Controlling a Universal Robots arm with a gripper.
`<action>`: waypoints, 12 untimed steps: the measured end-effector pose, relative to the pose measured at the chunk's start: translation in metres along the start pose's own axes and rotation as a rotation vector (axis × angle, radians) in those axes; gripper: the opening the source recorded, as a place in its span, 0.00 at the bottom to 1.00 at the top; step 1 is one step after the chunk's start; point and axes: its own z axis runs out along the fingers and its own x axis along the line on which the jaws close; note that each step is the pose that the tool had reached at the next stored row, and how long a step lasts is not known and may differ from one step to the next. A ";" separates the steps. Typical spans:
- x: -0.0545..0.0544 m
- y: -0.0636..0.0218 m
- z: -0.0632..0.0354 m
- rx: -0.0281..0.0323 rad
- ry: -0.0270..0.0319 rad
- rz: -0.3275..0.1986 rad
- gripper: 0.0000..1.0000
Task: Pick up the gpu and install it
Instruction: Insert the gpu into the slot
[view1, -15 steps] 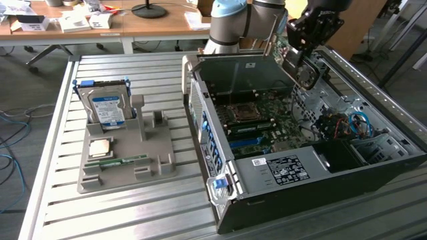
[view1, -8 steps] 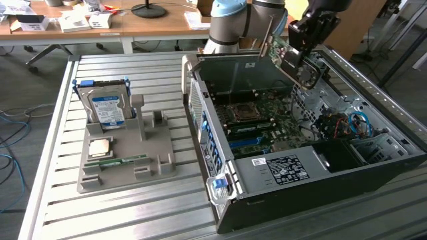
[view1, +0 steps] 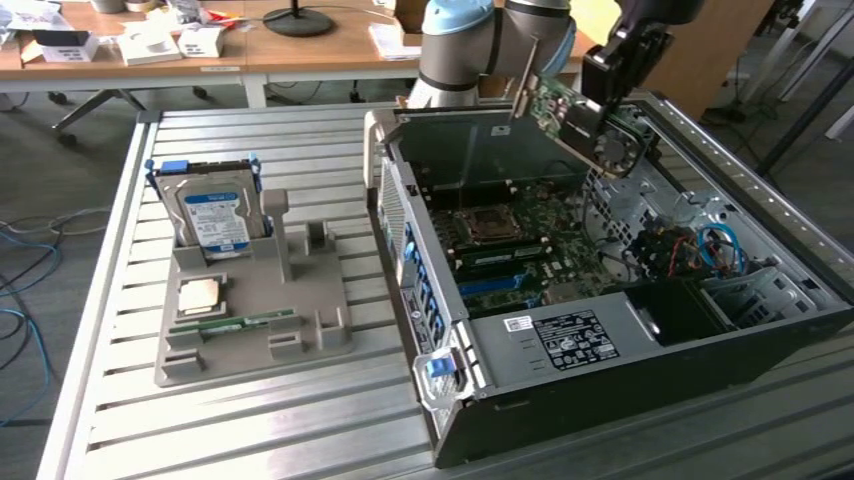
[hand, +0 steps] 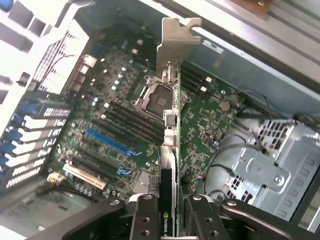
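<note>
Jaws of the gripper (hand: 169, 212) clamp the gpu (hand: 170, 125) by its edge. It hangs edge-on over the motherboard (hand: 107, 120) near the far edge of the case (view1: 534, 395), apparently to meet a slot.

gpu (view1: 567, 112): green card, silver bracket at far end, fan on one face; tilted, aloft over far side of open case (view1: 574, 410), clamped in claw (hand: 171, 202).
</note>
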 end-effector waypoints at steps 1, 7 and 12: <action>0.000 0.0000 0.0001 -0.0003 0.0008 -0.018 0.26; 0.000 0.0000 0.0007 -0.0021 0.0062 -0.127 0.26; 0.000 -0.0001 0.0013 -0.0036 0.0107 -0.218 0.26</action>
